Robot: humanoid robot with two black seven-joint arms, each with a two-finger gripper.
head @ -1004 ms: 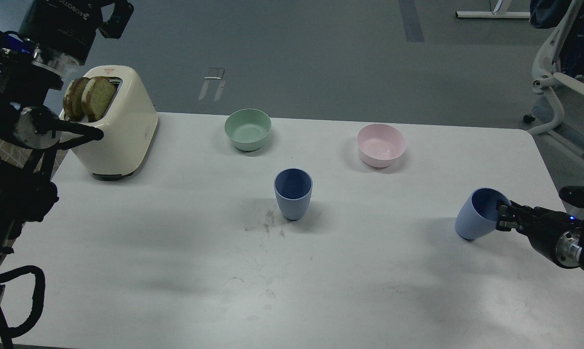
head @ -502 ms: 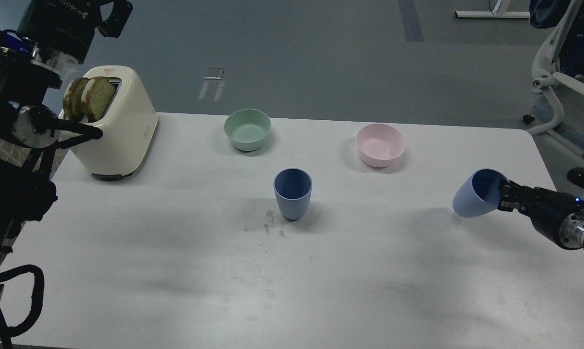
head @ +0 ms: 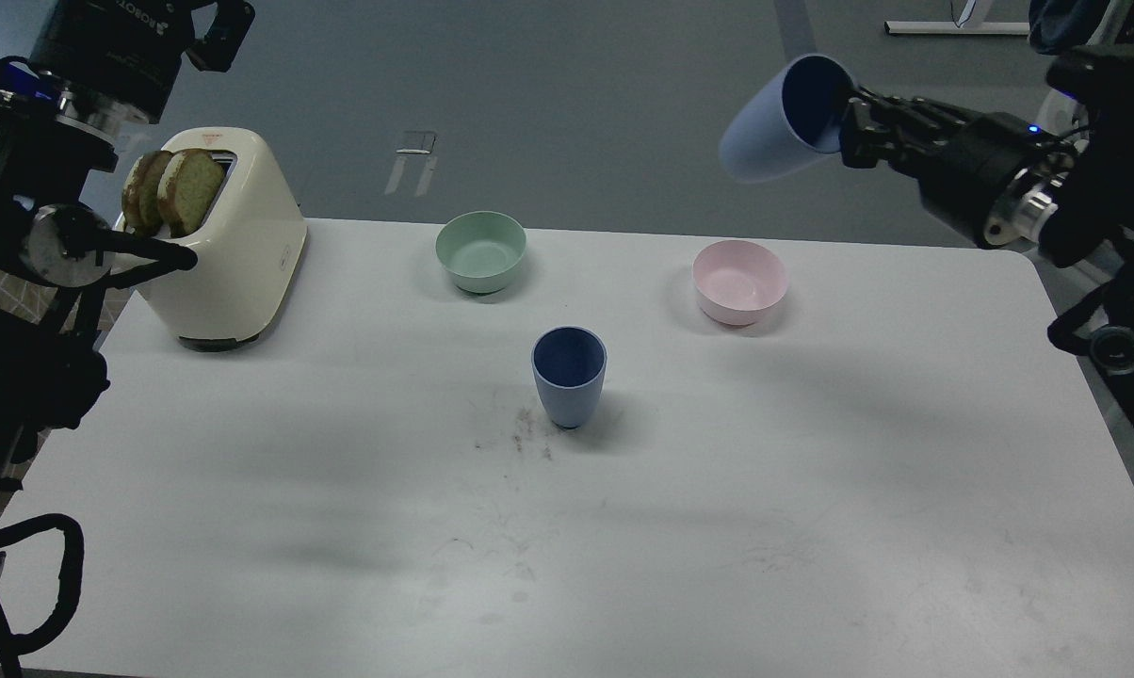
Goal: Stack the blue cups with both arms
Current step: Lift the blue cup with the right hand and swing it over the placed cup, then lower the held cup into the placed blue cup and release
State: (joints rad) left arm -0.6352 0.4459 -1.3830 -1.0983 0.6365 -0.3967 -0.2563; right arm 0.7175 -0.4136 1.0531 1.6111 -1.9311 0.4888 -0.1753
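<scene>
One blue cup (head: 568, 377) stands upright near the middle of the white table (head: 341, 527). My right gripper (head: 848, 121) is shut on the rim of the second blue cup (head: 772, 124). It holds that cup high above the table's far right side, tilted with its mouth towards the arm and its base pointing left. My left gripper (head: 186, 256) hangs at the far left in front of the toaster, with its dark fingers drawn together and holding nothing.
A cream toaster (head: 247, 245) with two bread slices (head: 176, 188) stands at the back left. A mint-green bowl (head: 481, 250) and a pink bowl (head: 739, 281) sit behind the standing cup. An office chair (head: 1076, 179) is off the table's right side.
My right gripper has lifted its blue cup from just above the table's right side, high up and a little to the left. The left arm and the standing cup have not moved.
</scene>
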